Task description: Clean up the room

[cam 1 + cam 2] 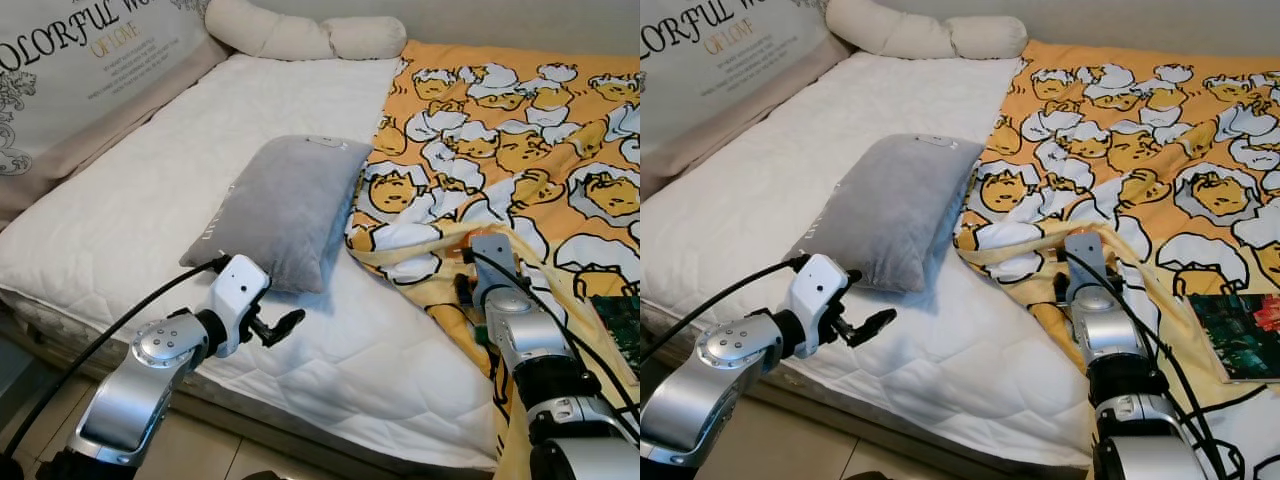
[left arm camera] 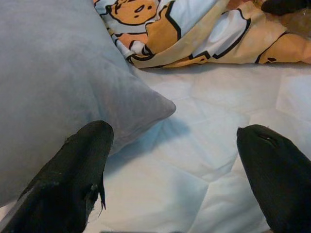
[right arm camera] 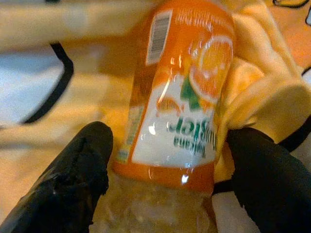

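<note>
The right gripper (image 3: 165, 160) is spread wide around an orange juice bottle (image 3: 180, 97), one black finger on each flank. The bottle's clear part sits low between them. Whether the pads touch the plastic I cannot tell, so I would not call it gripped yet. From the head view the bottle lies in a fold of the yellow cartoon blanket (image 1: 520, 140), under the right wrist, at about four o'clock from the grey pillow (image 1: 275, 205).

To do this well, I judge the fingers should close on the labelled middle, not the crinkly clear part. They should also stay clear of the blanket bunched against the far finger, or the cloth will lift with the bottle.

The left gripper (image 1: 285, 325) hangs open and empty over the white mattress (image 1: 150, 220), just below the pillow's corner. The bed edge runs close at six o'clock, and a book (image 1: 1240, 335) lies at three o'clock. Straight up looks like the clearest way out.
</note>
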Robot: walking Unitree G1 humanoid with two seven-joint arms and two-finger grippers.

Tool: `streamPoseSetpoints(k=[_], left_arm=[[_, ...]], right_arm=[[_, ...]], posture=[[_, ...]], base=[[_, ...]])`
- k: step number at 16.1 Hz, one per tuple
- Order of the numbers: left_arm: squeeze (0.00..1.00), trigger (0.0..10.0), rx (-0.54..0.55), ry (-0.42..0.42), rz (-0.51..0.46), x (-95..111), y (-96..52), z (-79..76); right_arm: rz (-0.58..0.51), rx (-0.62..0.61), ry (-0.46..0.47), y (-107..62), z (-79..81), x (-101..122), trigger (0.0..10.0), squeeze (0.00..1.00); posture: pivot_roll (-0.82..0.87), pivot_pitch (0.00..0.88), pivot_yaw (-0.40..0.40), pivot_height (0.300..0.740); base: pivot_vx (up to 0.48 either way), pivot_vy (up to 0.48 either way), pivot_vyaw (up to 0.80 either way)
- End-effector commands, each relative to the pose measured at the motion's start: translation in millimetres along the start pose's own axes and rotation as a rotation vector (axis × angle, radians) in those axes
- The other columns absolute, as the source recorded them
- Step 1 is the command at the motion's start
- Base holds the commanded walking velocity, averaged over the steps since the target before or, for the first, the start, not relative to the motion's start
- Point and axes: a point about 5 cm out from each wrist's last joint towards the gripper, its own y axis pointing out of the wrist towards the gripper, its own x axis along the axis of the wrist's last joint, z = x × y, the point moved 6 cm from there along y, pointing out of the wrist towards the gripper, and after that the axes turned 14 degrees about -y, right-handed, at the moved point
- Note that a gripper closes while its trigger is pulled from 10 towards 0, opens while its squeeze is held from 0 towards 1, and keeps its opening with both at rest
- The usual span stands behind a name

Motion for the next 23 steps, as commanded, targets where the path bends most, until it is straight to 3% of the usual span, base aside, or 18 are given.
streamPoseSetpoints(k=[1,8,9,10,11,19,21,23], left_arm=[[0.00,10.0,-0.009,0.025,-0.004,5.7,-0.3,1.7],[0.00,10.0,-0.032,0.023,-0.013,8.3,5.4,-3.5],[0.00,10.0,-0.032,0.023,-0.012,8.3,5.1,-2.7],[0.00,10.0,-0.033,0.023,-0.012,8.4,5.1,-2.6],[0.00,10.0,-0.032,0.026,-0.012,9.5,5.4,-1.4],[0.00,10.0,-0.034,0.035,-0.014,13.4,7.1,2.0],[0.00,10.0,-0.033,0.032,-0.013,13.1,6.8,1.4],[0.00,10.0,-0.030,0.032,-0.013,12.7,5.6,1.0]], right_arm=[[-0.020,0.034,0.011,-6.2,10.0,7.9,10.0,1.00],[0.066,0.093,0.021,-11.1,26.4,-14.6,10.0,1.00],[0.077,0.093,0.031,-10.3,27.9,-16.2,2.9,0.00],[0.078,0.092,0.030,-10.0,28.0,-16.6,2.9,0.00],[0.083,0.096,0.052,-9.9,29.8,-17.7,0.0,0.00],[0.125,0.132,0.158,-11.2,41.1,-31.5,0.0,0.00],[0.093,0.133,0.152,-13.1,37.5,-25.2,0.0,0.00],[-0.011,0.151,0.165,-19.3,32.2,-4.9,0.0,0.00]], posture=[[0.01,0.000,0.108,0.740],[0.00,0.000,0.093,0.740],[0.00,0.000,0.095,0.740],[0.00,0.000,0.095,0.740],[0.01,0.000,0.097,0.740],[0.01,0.000,0.108,0.740],[0.01,0.000,0.106,0.740],[0.02,0.000,0.099,0.740]], base=[[0.000,0.000,0.00],[0.000,0.000,0.00],[0.000,0.000,0.00],[0.000,0.000,0.00],[0.000,0.000,0.00],[0.000,0.000,0.00],[0.000,0.000,0.00],[0.000,0.000,0.00]])
